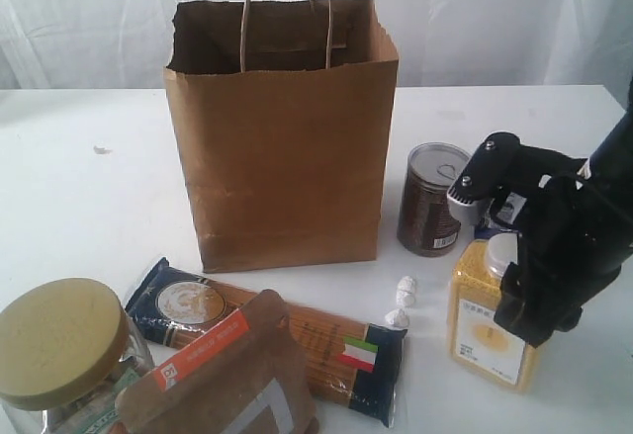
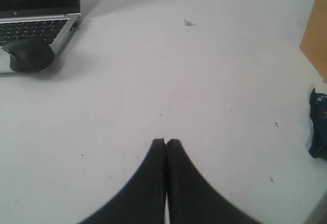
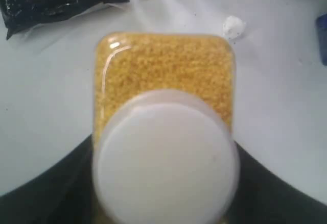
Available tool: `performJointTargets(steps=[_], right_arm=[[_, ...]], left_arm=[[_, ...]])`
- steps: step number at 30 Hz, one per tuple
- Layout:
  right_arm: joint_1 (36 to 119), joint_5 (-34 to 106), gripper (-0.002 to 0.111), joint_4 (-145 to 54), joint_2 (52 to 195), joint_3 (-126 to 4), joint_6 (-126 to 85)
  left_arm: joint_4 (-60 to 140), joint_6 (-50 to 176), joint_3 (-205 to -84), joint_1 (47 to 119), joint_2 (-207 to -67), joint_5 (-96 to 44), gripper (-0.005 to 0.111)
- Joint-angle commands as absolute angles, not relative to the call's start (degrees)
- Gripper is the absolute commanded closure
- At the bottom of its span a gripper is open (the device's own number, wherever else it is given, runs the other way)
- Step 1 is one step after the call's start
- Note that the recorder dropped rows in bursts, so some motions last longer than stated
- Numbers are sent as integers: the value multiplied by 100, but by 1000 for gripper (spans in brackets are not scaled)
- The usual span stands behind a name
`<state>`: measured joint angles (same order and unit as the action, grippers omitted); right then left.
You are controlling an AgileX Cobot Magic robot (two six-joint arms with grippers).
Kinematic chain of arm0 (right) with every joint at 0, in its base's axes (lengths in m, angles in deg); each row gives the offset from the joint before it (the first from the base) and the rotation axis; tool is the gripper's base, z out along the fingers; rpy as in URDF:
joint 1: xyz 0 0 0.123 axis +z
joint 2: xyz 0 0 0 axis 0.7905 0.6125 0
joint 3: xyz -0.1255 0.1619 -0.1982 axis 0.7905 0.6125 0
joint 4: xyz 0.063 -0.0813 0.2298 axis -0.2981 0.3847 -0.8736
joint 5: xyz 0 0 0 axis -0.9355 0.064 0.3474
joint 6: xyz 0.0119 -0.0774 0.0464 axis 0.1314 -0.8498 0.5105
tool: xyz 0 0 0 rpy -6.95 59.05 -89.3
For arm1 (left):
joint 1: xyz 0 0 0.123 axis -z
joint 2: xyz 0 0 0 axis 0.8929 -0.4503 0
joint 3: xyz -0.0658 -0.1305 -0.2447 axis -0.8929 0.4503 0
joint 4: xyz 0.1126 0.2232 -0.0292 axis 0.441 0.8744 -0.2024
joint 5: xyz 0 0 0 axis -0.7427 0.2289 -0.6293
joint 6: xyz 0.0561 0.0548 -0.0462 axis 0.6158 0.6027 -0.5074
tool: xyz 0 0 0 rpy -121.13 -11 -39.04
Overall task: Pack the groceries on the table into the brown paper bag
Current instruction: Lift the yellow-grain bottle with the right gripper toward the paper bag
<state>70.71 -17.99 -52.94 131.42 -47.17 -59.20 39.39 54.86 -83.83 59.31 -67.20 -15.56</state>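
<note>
Left wrist view: ur L gripper (image 2: 166, 142) jaws shut, empty, over flat specked white table (image 2: 153, 71); silver laptop (image 2: 36, 15) well ahead. R gripper (image 3: 163, 168) jaws straddle white-capped yellow-grain bottle (image 3: 163, 66); gripping it.

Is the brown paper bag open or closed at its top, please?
Open. The brown paper bag stands upright, its mouth spread wide, with the dark inner wall showing. Whether anything lies inside cannot be told.
</note>
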Motion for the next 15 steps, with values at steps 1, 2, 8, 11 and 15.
performJointTargets(steps=[1, 2, 8, 11, 15], right_arm=[[7052, -1678, 107, -5318, 12528, -4726, -5825], [7052, -1678, 108, -5318, 12410, -4726, -5814], [7052, -1717, 108, -5306, 11471, -4737, -5105], [7052, -1731, 108, -5335, 11010, -4737, -4258], [7052, -1576, 108, -5579, 10555, -4727, -3038]], left_arm=[[3897, 5479, -8361, 5926, -6694, -1584, 107], [3897, 5479, -8361, 5926, -6694, -1584, 107], [3897, 5479, -8361, 5926, -6694, -1584, 107], [3897, 5479, -8361, 5926, -6694, -1584, 107], [3897, 5479, -8361, 5926, -6694, -1584, 107]])
